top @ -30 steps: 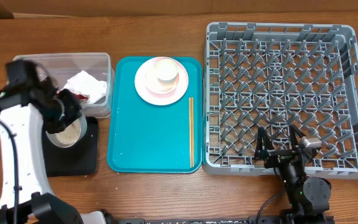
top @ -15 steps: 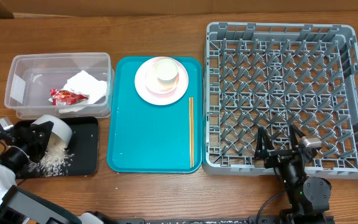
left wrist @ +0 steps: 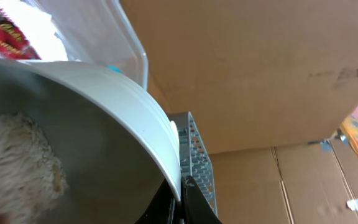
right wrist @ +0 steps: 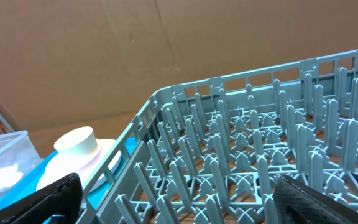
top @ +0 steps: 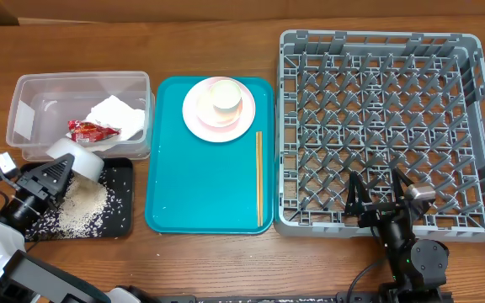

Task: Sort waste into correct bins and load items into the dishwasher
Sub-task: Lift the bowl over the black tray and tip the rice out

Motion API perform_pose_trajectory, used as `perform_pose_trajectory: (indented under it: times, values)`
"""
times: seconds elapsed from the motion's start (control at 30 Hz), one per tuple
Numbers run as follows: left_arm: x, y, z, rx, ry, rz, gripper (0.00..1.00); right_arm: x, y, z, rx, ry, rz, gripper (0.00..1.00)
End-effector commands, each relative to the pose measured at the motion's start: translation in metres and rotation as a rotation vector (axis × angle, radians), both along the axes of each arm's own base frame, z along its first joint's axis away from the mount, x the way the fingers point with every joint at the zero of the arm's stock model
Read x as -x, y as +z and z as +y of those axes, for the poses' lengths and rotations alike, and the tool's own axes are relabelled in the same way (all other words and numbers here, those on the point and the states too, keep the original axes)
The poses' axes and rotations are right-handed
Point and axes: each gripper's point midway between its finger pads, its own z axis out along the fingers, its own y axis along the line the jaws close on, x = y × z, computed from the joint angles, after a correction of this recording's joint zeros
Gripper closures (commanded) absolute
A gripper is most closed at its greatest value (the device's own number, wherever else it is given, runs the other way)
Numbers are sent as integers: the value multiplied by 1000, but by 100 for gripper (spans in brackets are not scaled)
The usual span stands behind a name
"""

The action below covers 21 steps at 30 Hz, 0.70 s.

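My left gripper is shut on the rim of a pale bowl, which is tipped on its side over the black tray. Loose rice lies spread on the tray. In the left wrist view my jaws pinch the bowl's rim, and some rice still clings inside. The clear tub holds the white napkin and the red wrapper. My right gripper is open and empty at the front edge of the grey dish rack.
The teal tray holds the pink plate with a white cup on it, and chopsticks along its right side. The right wrist view shows rack pegs, the cup and the plate.
The left arm has swung down to the table's left edge and tipped the bowl over. Rice has poured onto the black tray and spread. The right arm has not moved.
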Motion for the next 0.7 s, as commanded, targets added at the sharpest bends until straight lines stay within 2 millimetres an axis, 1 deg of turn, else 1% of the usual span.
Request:
perform_pose_trajectory:
  times: [0.0,0.03,0.07,0.13,0.27,0.3,0.37,0.43,0.53,0.67]
  values:
    - [3,12,-3,-21,-20,-78,96,0,-2,0,3,-1,-4,0]
    - [3,12,-3,-19,-19,-75,96,0,-2,0,3,-1,-4,0]
    - [5,20,-6,9,-39,-114,96,0,-2,0,3,-1,-4,0]
    - [6,26,-8,15,-54,-151,96,0,-2,0,3,-1,-4,0]
    - [7,25,-9,18,-54,-150,96,0,-2,0,3,-1,-4,0]
    - [8,25,-11,65,-50,-123,96,0,-2,0,3,-1,-4,0]
    - [7,24,-10,32,-51,-136,96,0,-2,0,3,-1,-4,0]
    - [8,25,-11,51,-51,-131,96,0,-2,0,3,-1,-4,0]
    - [7,23,-10,25,-50,-136,96,0,-2,0,3,-1,-4,0]
    - [9,24,-13,60,-51,-124,96,0,-2,0,3,-1,-4,0]
